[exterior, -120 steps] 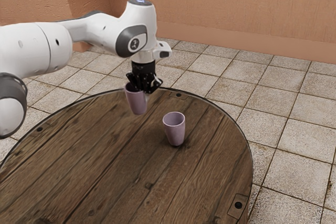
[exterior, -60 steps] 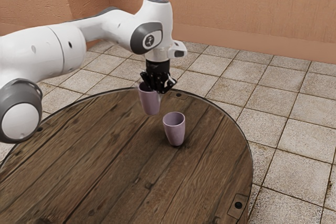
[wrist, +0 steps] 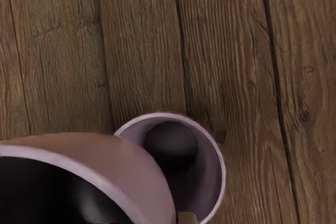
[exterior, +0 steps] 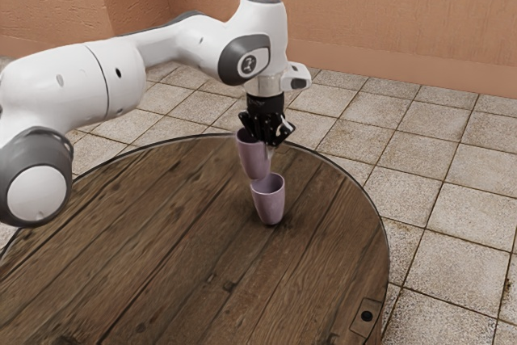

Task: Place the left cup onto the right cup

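**Ana:** Brick-coloured walls (exterior: 363, 6) and a tiled floor (exterior: 452, 199) surround a round plank table (exterior: 161, 280). Where does the left cup sit?

**Ben:** The left cup (exterior: 254, 159) hangs upright off the table. Its base is just at the rim of the right cup (exterior: 269, 201), and whether they touch cannot be told. The gripper (exterior: 263, 136) is clamped on its wall at the rim (one finger seems to reach inside).

**Ana:** How will it handle?

**Ben:** It is probably light and stiff, a thin-walled tumbler with a smooth, likely slippery skin. A rim pinch suits it, though a knock could tilt it. The wrist view puts it only partly over the right cup's mouth, so the arm (exterior: 121, 78) looks to need a small sideways shift before lowering.
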`<move>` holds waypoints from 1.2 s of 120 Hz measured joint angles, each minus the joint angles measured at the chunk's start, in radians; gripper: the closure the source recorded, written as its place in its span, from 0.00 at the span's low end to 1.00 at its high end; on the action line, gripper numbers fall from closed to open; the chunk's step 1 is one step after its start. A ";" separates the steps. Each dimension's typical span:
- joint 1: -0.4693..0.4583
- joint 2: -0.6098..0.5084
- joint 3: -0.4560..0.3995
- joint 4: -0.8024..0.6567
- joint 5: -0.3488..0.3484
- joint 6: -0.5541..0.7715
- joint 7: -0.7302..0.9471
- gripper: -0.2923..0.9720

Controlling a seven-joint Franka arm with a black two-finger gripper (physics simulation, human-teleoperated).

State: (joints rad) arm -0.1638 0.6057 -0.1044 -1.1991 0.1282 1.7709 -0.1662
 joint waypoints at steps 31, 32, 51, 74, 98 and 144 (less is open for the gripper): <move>-0.009 0.019 -0.020 0.012 0.000 0.002 -0.005 0.85; -0.009 0.019 -0.020 0.012 0.000 0.002 -0.005 0.85; -0.014 0.033 -0.022 0.002 -0.001 0.003 -0.009 0.85; -0.012 0.048 -0.021 -0.016 -0.002 0.005 -0.014 0.85; -0.006 0.049 -0.019 -0.031 -0.008 0.015 -0.016 0.63; -0.007 0.024 -0.015 -0.031 -0.011 0.021 -0.018 0.30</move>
State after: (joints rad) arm -0.1713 0.6298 -0.1192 -1.2305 0.1174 1.7921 -0.1843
